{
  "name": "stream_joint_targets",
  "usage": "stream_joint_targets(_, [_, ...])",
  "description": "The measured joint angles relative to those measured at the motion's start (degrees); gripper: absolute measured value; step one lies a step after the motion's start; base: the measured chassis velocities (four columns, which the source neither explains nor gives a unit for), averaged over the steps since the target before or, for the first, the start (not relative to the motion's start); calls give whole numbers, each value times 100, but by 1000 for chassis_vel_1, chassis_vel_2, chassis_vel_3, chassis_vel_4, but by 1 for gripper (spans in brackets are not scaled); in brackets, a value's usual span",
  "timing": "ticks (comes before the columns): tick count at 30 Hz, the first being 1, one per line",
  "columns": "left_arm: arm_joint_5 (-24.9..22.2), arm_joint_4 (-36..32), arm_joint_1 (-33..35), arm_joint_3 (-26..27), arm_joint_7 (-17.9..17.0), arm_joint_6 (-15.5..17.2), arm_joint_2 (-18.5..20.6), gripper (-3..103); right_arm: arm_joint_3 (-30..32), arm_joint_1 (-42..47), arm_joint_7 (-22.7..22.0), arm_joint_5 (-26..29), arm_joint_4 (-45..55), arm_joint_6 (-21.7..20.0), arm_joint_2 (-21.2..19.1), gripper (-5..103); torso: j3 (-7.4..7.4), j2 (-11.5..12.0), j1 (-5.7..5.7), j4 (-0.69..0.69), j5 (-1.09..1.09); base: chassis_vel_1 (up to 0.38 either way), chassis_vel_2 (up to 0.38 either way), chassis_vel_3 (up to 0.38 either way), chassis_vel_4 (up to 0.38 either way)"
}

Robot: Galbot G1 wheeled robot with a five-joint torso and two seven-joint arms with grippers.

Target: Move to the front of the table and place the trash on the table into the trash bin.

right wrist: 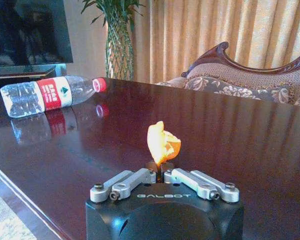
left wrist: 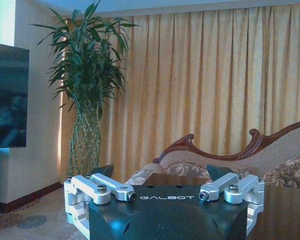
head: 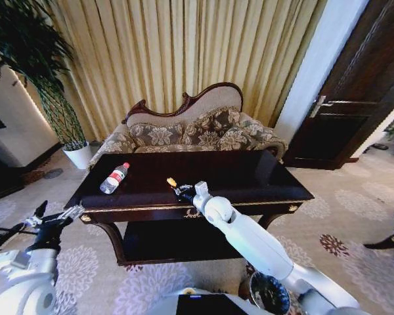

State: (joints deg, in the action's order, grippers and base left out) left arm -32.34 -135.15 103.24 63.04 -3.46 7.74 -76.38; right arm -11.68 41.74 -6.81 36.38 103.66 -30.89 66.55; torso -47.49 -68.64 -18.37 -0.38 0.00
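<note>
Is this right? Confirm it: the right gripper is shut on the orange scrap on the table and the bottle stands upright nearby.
Not quite. The bottle lies on its side, as the right wrist view shows. The right gripper is indeed shut on the orange scrap on the table.

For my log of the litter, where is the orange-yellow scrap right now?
The orange-yellow scrap is pinched in the right claw, at the front middle of the dark table. The plastic bottle lies to its left.

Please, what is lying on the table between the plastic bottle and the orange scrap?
Nothing: between the bottle and the orange scrap there is bare dark table top, as the right wrist view shows; the head view agrees.
</note>
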Motion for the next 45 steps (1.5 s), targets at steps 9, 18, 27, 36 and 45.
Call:
stream_joint_targets(9, [-7, 17, 5, 14, 4, -20, 2, 100, 505, 140, 0, 19, 214, 87, 41, 2, 0, 0, 0, 1, 0, 0, 0, 0, 0])
stream_joint_targets(18, [-91, 99, -117, -89, -40, -61, 93, 100, 2716, 668, 0, -626, 207, 684, -230, 2, 0, 0, 0, -1, 2, 0, 0, 0, 0])
stream_joint_targets(27, [-113, 152, -185, -224, -43, -63, 180, 100, 3603, 1358, -1, -983, 331, 928, -505, 2, 0, 0, 0, 0, 1, 0, 0, 0, 0])
stream_joint_targets(36, [-140, 254, -200, -264, -25, -112, 244, 100, 3869, 1675, 0, -1003, 428, 951, -634, 2, 0, 0, 0, 0, 0, 0, 0, 0, 0])
stream_joint_targets(45, [-151, 275, -192, -233, -18, -119, 261, 100, 3806, 1682, 0, -992, 386, 945, -638, 2, -1, 1, -1, 1, 0, 102, -99, -104, 104])
